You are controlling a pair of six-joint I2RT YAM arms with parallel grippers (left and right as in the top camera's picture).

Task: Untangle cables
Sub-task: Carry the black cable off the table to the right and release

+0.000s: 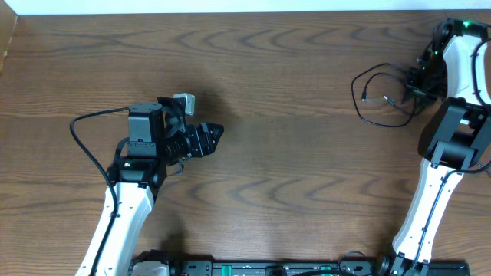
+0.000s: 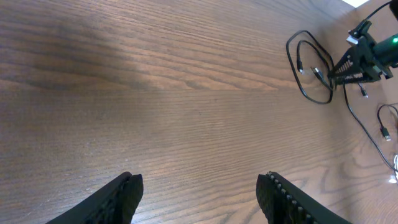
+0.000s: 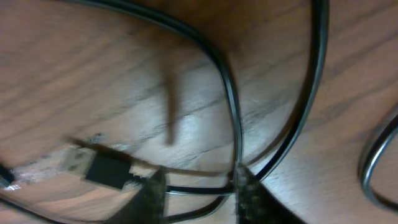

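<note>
Thin black cables [image 1: 374,96] lie in loose loops at the far right of the wooden table, and they also show in the left wrist view [image 2: 309,65]. My right gripper [image 1: 415,83] is down on the right part of the loops. In the right wrist view its fingers [image 3: 199,190] are apart, with black cable strands [image 3: 233,118] running between and around the tips. A black plug with a metal end [image 3: 102,169] lies just left of them. My left gripper [image 1: 213,136] is open and empty at the table's middle left, far from the cables; its fingers show apart in its own view [image 2: 202,190].
More thin cable with a small plug end [image 2: 384,129] trails to the right of the right gripper [image 2: 360,57]. The right arm's white body [image 1: 437,184] stands along the right side. A thick black robot wire [image 1: 84,142] loops left of the left arm.
</note>
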